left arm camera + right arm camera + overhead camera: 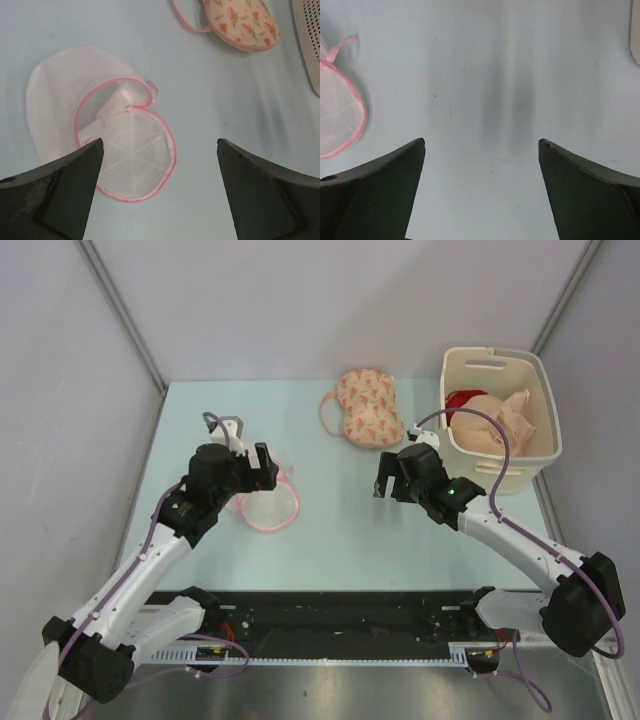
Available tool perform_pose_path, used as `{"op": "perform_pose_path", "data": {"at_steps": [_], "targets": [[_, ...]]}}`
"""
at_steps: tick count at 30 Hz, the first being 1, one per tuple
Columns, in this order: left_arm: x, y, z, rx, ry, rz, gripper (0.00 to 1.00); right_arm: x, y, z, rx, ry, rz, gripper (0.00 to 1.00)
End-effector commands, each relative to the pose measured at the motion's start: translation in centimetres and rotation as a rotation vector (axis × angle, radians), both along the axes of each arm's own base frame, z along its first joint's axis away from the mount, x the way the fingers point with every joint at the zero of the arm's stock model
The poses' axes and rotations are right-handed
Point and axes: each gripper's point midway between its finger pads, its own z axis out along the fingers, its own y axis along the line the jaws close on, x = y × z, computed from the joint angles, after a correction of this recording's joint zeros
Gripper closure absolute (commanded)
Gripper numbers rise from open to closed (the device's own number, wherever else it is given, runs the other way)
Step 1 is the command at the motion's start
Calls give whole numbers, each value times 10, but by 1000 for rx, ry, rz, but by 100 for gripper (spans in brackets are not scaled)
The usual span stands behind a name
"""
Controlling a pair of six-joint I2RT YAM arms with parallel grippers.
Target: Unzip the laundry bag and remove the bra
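Pale-blue table (340,540), laundry bag (370,408), long axis far-to-near

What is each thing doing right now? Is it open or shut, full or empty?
laundry bag: lying flat on the table, looks shut; zip not visible.
round mesh item: flopped open on the table.
basket: upright, clothes inside.
left gripper: open, empty.
right gripper: open, empty.

The cream-peach two-lobed printed pouch (370,408) looks matt cloth, the round white pink-trimmed bag (132,155) sheer mesh, the pale-blue tabletop (340,535) smooth.
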Motion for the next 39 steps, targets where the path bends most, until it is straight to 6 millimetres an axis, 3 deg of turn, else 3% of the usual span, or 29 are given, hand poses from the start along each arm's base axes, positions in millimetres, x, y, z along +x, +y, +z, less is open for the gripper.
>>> {"op": "perform_pose_path", "data": {"at_steps": [1, 13, 16, 20, 25, 32, 39], "targets": [[-1, -8, 11, -21, -40, -48, 0, 10, 9, 21, 39, -57, 13, 0], [-1, -14, 1, -24, -5, -66, 0, 10, 25, 38, 37, -136, 86, 0], [-1, -13, 1, -23, 0, -66, 0, 17, 25, 40, 30, -163, 67, 0], [-2, -15, -2, -31, 1, -70, 0, 46, 26, 49, 14, -264, 9, 0], [0, -16, -3, -31, 17, -67, 0, 96, 20, 34, 13, -234, -95, 0], [-4, -20, -21, -35, 87, -75, 0, 164, 39, -7, -73, -156, -133, 1], [-3, -21, -30, -3, 122, -96, 0, 180, 20, -46, 46, -24, -394, 1]]}}
